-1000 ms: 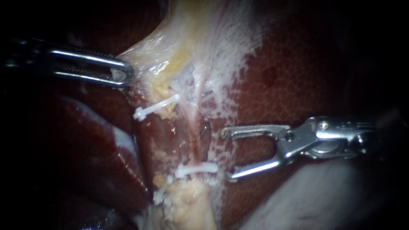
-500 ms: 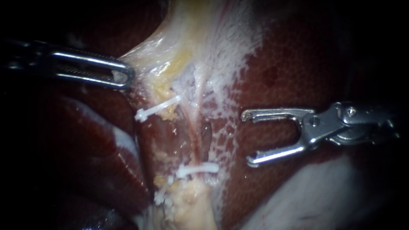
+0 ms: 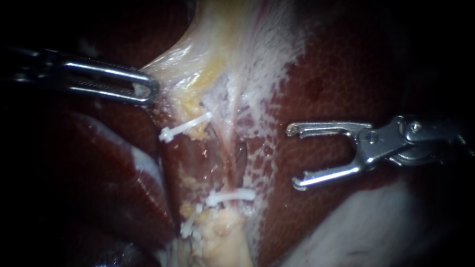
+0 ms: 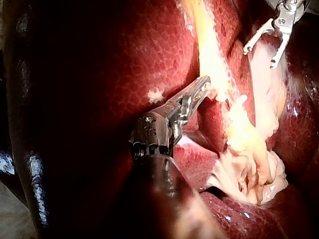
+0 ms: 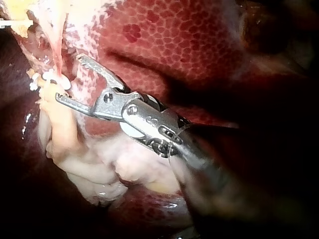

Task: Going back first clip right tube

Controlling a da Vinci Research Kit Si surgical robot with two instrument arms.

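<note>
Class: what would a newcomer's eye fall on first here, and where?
The shiny steel right instrument, jaws wide open, hovers over the dark red liver. Beside it an upper white clip and a lower white clip sit on pale tissue; the left instrument grips its yellowish edge.

The left instrument (image 3: pixel 148 91) is bright steel: a long, slotted, finely toothed end effector on a dark shaft. The right instrument (image 3: pixel 294 157), silver too, has slim serrated jaws and round pivot screws.
</note>
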